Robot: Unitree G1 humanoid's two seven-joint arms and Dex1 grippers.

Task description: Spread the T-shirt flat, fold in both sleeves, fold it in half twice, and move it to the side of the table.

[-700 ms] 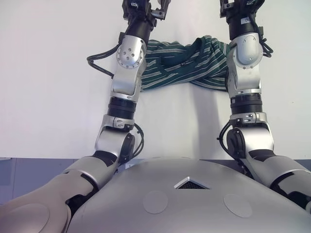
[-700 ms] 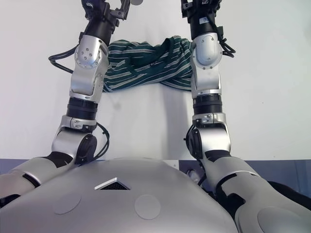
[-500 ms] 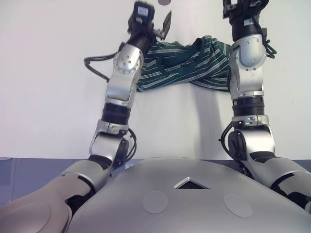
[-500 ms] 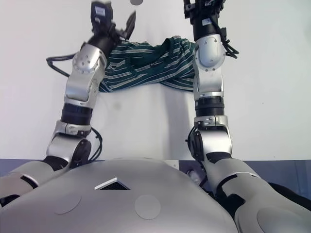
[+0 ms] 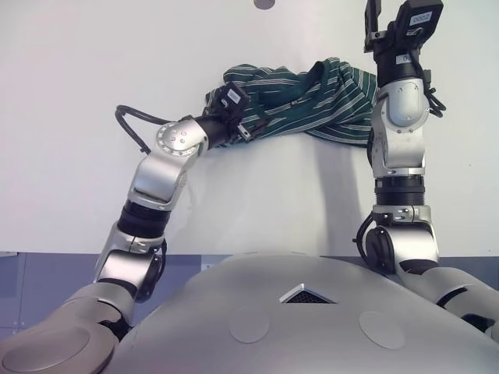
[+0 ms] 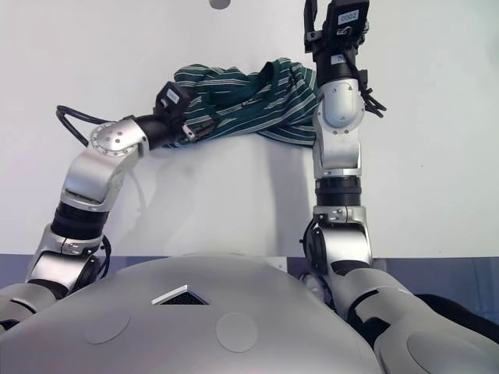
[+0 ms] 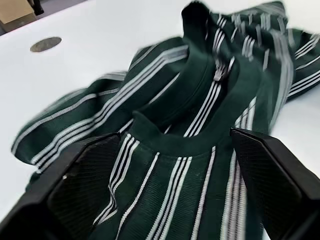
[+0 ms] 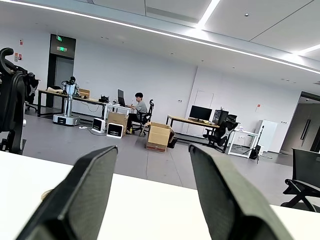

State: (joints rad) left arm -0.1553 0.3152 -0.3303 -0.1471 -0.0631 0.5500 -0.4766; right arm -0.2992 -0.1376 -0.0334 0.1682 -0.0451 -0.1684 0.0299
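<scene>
A dark green T-shirt [image 5: 300, 93] with white stripes lies bunched in a long heap on the white table [image 5: 70, 171], toward the far side. My left gripper [image 7: 176, 137] is low at the heap's left end, open, its black fingers [image 7: 82, 190] either side of the collar [image 7: 200, 145]. In the head view that gripper [image 5: 243, 123] touches the cloth. My right gripper [image 5: 392, 14] is raised above the shirt's right end, open, with nothing between its fingers [image 8: 75, 200].
A small round grommet [image 5: 263, 4] sits in the table beyond the shirt. Bare white table stretches left, right and in front of the heap. The table's near edge [image 5: 47, 252] runs just before my torso.
My left arm has swung down from beyond the shirt and bent in, bringing its gripper onto the heap's left end. The right gripper has sunk a little. The shirt's left end looks unchanged.
</scene>
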